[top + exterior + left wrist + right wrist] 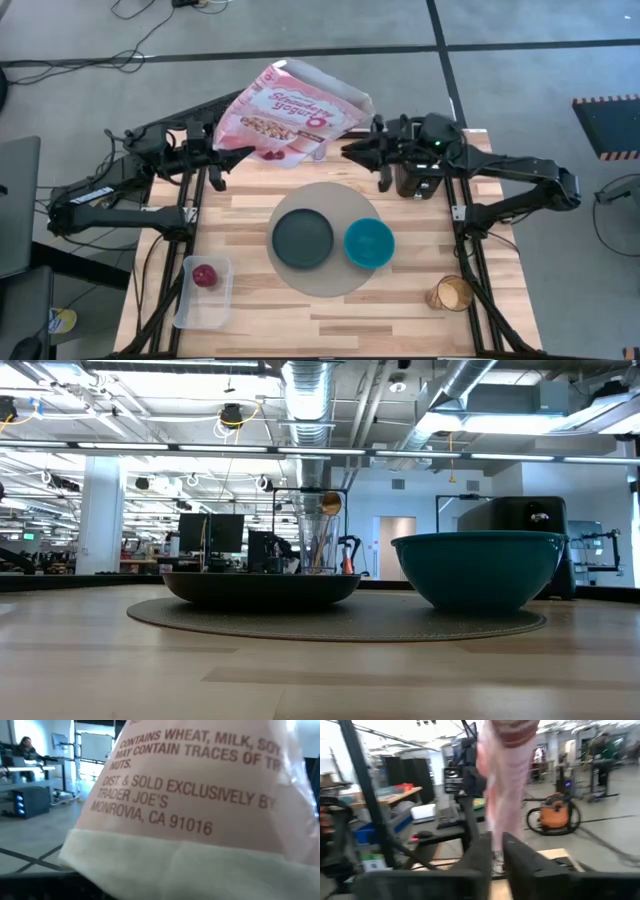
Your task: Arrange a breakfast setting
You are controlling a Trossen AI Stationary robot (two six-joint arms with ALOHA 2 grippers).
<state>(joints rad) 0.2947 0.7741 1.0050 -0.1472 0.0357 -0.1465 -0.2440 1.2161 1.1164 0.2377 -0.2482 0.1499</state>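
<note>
A pink cereal bag (295, 108) hangs in the air over the table's far edge, between my two grippers. My left gripper (235, 153) is at its left lower corner and my right gripper (347, 150) just short of its right lower edge, only the left shut on it. Below, the round grey mat (325, 285) carries the dark grey plate (302, 240) and the teal bowl (369, 243) side by side. The red apple (205, 276) lies in a clear tub. A gold spoon (329, 505) stands in a clear glass behind the plate. My left gripper holds the bag at its left lower corner, by the white sealed band (165, 865); the bag fills the wrist view and hides the fingers. It comes level from the table's left. The bag is lifted clear of the table. My right gripper holds nothing, its fingertips just short of the bag (496, 851), coming level from the table's right. The bag rises above the fingers in folds, clear of the table.
The black toaster (415, 180) stands at the far right, just under my right gripper. The clear tub (203, 292) is at the near left. A round tan thing in a clear rim (451, 293) sits near the right front corner. Bare wood lies along the near edge.
</note>
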